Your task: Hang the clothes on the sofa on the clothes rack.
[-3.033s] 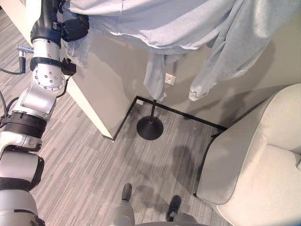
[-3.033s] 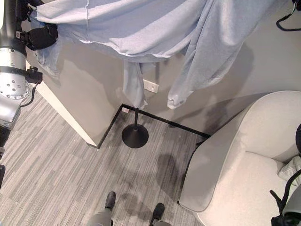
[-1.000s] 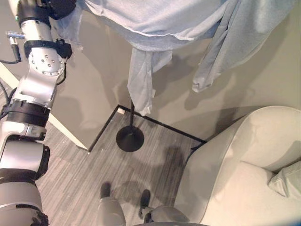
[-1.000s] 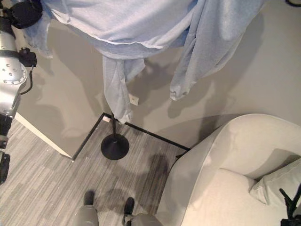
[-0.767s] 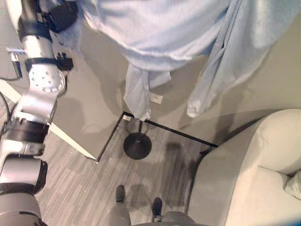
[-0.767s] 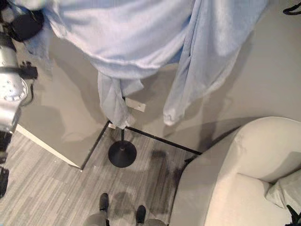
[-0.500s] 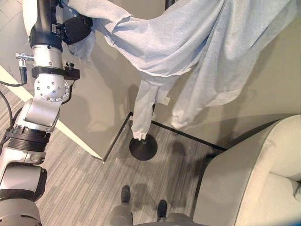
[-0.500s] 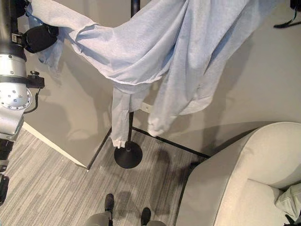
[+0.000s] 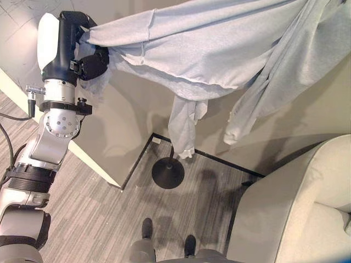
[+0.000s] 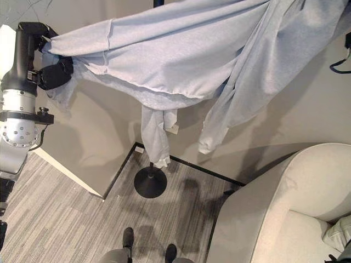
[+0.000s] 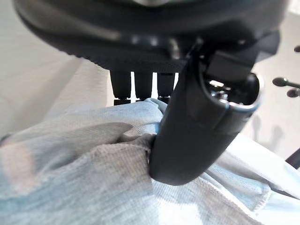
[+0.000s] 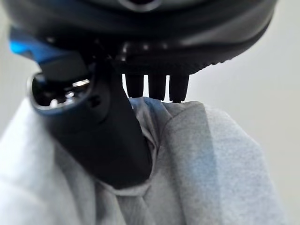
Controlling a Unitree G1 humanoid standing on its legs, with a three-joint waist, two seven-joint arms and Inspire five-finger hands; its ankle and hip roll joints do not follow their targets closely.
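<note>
A light blue-grey sweatshirt [image 9: 208, 49] is stretched wide across the top of the eye views, above the clothes rack. Its two sleeves [image 9: 184, 126] dangle toward the floor. My left hand [image 9: 92, 63] is shut on the garment's left edge; in the left wrist view its thumb [image 11: 197, 126] pinches the cloth [image 11: 93, 178] against the fingers. My right hand [image 12: 108, 136] is shut on the other side of the sweatshirt [image 12: 201, 164]. The rack's black pole top [image 10: 159, 3] pokes out above the cloth, and its round base [image 10: 150, 182] stands in the wall corner.
A beige sofa [image 9: 296, 219] fills the lower right, with a pale cushion or folded cloth [image 10: 337, 230] on its seat. A white partition edge [image 9: 82, 156] juts out at left. Grey striped floor [image 9: 93, 219] lies between the partition and the sofa.
The sweatshirt is pulled out flatter and wider between the hands than half a second ago. Its sleeves have swung to the right and hang higher. My left hand sits a little lower.
</note>
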